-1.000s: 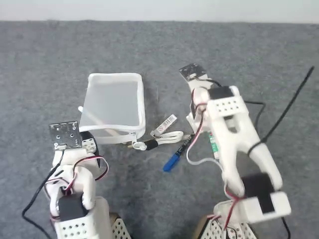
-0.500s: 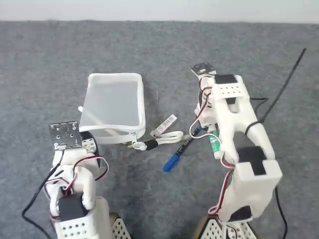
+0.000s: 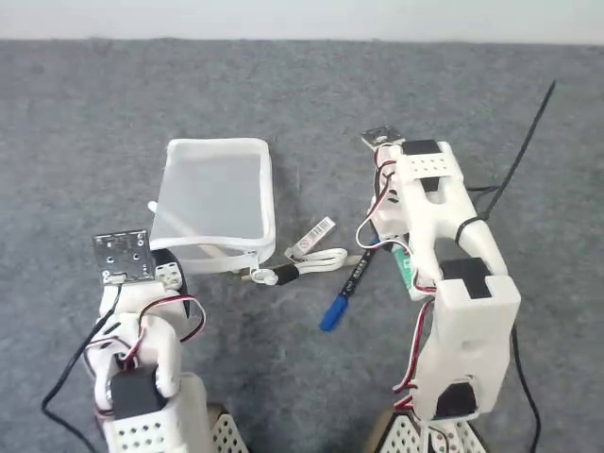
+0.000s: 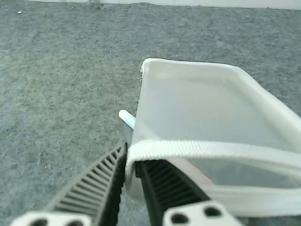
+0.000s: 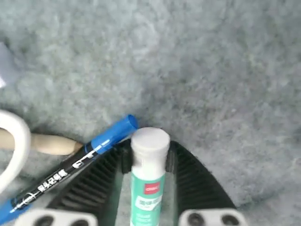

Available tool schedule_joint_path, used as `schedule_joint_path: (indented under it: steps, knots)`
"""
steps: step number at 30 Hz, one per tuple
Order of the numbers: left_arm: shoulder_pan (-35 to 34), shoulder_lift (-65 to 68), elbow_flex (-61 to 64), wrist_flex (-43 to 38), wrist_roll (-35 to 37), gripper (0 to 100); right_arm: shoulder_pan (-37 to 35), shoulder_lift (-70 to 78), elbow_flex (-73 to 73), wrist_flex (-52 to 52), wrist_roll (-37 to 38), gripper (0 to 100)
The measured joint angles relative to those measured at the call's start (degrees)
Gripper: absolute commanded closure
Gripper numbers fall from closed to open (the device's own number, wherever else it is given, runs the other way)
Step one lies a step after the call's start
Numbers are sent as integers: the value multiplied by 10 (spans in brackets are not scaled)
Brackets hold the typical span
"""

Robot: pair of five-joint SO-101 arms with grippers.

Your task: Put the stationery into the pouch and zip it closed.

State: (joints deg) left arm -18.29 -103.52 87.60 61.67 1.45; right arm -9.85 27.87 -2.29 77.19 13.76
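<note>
A white mesh pouch (image 3: 215, 196) lies open at the left, and my left gripper (image 3: 170, 267) holds its near rim. In the left wrist view that gripper (image 4: 130, 160) is shut on the pouch's white rim (image 4: 197, 149), with a white stick (image 4: 126, 117) poking out beside the pouch. My right gripper (image 5: 148, 149) stands over a green glue stick (image 5: 146, 188) with a white cap, one finger tight on each side. The glue stick (image 3: 404, 274) lies under the right arm. A blue-capped black pen (image 3: 345, 286) lies just left of it; the pen (image 5: 70, 173) touches a finger.
A white strap with a tag (image 3: 316, 247) and the zip pull (image 3: 269, 276) trail from the pouch toward the pen. A wooden pencil end (image 5: 49, 144) lies beside the strap (image 5: 11, 141). Black cables (image 3: 524, 156) run at the right. Grey felt covers the table.
The right arm has folded over, bringing its wrist down onto the glue stick. The blue pen has been nudged a little to the right. The left arm and pouch have not moved.
</note>
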Motion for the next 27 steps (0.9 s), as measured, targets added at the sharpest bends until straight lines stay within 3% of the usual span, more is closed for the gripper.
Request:
schedule_joint_path:
  steps: [16, 22, 27]
  knots:
    - [0, 0, -3, 4, 0, 990, -26, -162, -4, 64, 0, 992]
    - [1, 0, -62, 4, 0, 989, -48, -228, 16, 89, 0, 992]
    - [33, 0, -120, 11, -15, 989, -48, -295, 82, 52, -2, 992]
